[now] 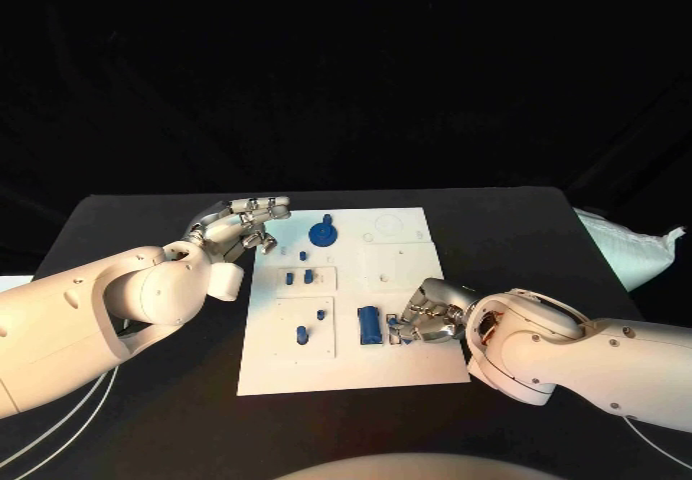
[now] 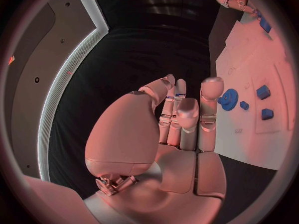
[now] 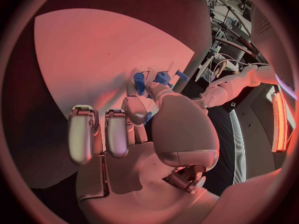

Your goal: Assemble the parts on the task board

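The task board lay flat in the middle of the black table, and I place everything else by it. The blue parts looked small, rigid and light, probably smooth plastic, so I judged they would slip easily between metal fingers and should be pinched at their flat sides, not at the edges.

The right hand rested at the board's right edge, toward the robot. Its fingers were curled on a small blue piece; a little blue showed between them in the right wrist view, so I judged that it was holding this piece. Just beside it on the board stood a ribbed blue block, nearly touching the fingers, which could be knocked over by a careless move.

The left hand hovered at the board's far left corner. It held nothing, and its fingers were partly curled. Near it, on the far part of the board, lay the blue gear; I thought it best taken at its rim. Two small blue pegs sat in a raised square near the board's left side, and two more pegs sat in another square nearer to the robot.

A white bag lay well apart, beyond the board's right side, and did not stand in the way.
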Action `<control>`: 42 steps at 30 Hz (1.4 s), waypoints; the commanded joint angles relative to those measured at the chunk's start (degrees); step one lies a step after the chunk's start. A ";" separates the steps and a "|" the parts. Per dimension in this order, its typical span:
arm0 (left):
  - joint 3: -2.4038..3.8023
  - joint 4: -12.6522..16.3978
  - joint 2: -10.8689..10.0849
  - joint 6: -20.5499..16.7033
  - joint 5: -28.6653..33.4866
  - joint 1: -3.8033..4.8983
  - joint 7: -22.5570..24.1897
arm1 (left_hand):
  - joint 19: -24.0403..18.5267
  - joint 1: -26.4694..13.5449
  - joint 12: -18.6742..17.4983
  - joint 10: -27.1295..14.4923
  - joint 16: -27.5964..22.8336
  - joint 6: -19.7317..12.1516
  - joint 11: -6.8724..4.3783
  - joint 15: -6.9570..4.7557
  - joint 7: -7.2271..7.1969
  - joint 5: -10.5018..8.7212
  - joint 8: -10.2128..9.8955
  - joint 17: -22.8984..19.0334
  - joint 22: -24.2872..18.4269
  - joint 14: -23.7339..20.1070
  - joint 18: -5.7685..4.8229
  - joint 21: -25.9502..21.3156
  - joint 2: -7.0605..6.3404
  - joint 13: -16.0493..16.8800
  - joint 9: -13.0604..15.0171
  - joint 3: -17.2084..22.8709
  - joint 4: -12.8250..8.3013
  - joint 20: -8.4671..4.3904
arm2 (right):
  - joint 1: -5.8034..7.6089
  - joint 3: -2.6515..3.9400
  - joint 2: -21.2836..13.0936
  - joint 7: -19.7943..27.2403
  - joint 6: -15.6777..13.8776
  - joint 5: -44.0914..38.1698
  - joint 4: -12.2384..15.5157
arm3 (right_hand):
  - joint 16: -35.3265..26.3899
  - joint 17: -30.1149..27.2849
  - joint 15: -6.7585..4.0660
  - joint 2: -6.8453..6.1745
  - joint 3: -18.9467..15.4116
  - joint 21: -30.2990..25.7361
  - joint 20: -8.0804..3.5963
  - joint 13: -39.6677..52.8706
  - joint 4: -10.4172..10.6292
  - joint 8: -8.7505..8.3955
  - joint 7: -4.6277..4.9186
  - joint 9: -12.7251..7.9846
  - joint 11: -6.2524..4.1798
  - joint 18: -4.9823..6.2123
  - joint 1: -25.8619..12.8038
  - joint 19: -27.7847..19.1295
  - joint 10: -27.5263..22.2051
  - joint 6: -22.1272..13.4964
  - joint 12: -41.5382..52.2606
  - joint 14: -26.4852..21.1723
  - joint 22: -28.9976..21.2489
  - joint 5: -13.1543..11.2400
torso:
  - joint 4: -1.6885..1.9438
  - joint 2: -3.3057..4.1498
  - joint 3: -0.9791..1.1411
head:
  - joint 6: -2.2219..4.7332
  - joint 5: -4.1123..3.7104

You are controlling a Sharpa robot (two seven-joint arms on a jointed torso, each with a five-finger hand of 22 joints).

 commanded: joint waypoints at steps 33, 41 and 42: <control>0.04 0.13 0.01 1.48 -1.13 0.02 -0.13 | 0.02 0.06 0.27 -0.42 -0.06 -0.45 0.10 0.07 0.05 0.04 0.24 -0.02 -0.06 -0.36 0.77 -0.29 0.43 0.08 0.00 -0.15 -0.31 0.26 | -0.17 -0.11 -0.51 -1.07 2.90 -7.11 0.73 | 1.29 5.87 -1.21 3.19 -14.11 1.18 -0.80 4.77 5.20 1.81 -1.18 2.53 -0.88 -0.51 -8.27 1.08 2.82 2.18 5.85 4.33 1.80 -13.36 | -0.06 0.05 0.08 | -0.09 -0.04; 0.04 0.06 0.01 1.51 -1.13 0.02 -0.20 | 0.02 0.06 0.27 -0.42 -0.06 -0.45 0.10 0.07 0.05 0.04 0.24 -0.02 -0.06 -0.36 0.77 -0.29 0.43 0.08 0.00 -0.15 -0.31 0.26 | -0.15 -0.01 -1.83 0.59 3.37 -7.32 1.10 | 0.89 5.38 -1.13 3.19 -15.83 0.97 -0.75 4.61 2.55 1.74 -1.02 3.03 -0.72 -0.45 -1.05 0.88 2.45 1.56 4.83 4.20 1.57 -16.32 | -0.03 0.01 0.07 | -0.15 -0.11; 0.04 0.05 0.01 1.49 -1.13 0.02 -0.21 | 0.00 0.17 0.42 -0.59 -0.08 -0.56 0.12 0.07 0.08 0.06 0.28 -0.18 -0.13 -0.42 0.79 -0.43 0.52 0.10 -0.01 -0.13 -0.38 0.26 | -0.15 -0.01 -1.91 0.82 3.57 -7.32 1.09 | 0.81 5.28 -1.10 3.11 -16.11 0.92 -0.72 4.55 2.21 1.72 -0.98 3.07 -0.70 -0.44 -0.29 0.83 2.38 1.46 4.64 4.18 1.50 -16.85 | -0.04 0.03 0.07 | -0.12 -0.06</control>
